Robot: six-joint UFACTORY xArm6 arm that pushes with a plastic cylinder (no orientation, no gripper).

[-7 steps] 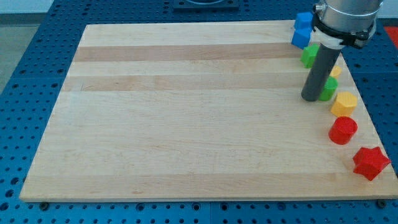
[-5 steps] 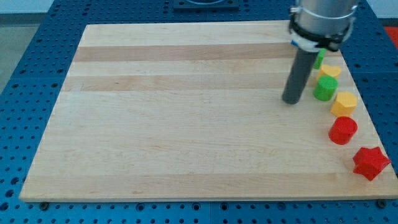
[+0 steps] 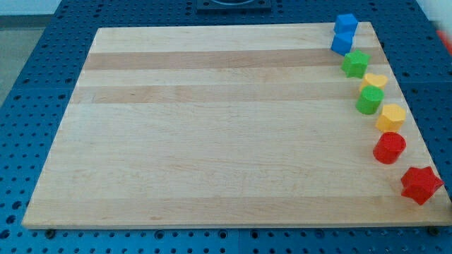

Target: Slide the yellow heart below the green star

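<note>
My tip is not showing anywhere in the camera view, so where it is sitting relative to the blocks cannot be told, nor whether it is touching anything.

The wooden board (image 3: 212, 127) is lying on a blue perforated table (image 3: 28, 85), and all the blocks are lining up along the board's right edge, running from far to near.

The green star (image 3: 355, 63) is sitting toward the far right, and the yellow heart (image 3: 375, 80) is resting just beside it on its near-right side, the two appearing to touch or nearly touch. Directly nearer than the heart, a green cylinder (image 3: 369, 100) is pressing up against it, partly covering the heart's near edge.

Farther back than the star, two blue blocks are crowding the far right corner: a blue cube (image 3: 346, 22) at the very corner and a second blue block (image 3: 341, 43) just nearer, its shape being hard to make out from here, possibly a wedge or another cube. That second blue block is sitting just beside the star's far-left side.

Nearer than the green cylinder, a yellow block (image 3: 390, 117), looking like a hexagon, is sitting close to the board's right edge. A red cylinder (image 3: 389, 148) is lying just nearer than it, and a red star (image 3: 421, 185) is resting at the near right corner, slightly apart from the red cylinder.
</note>
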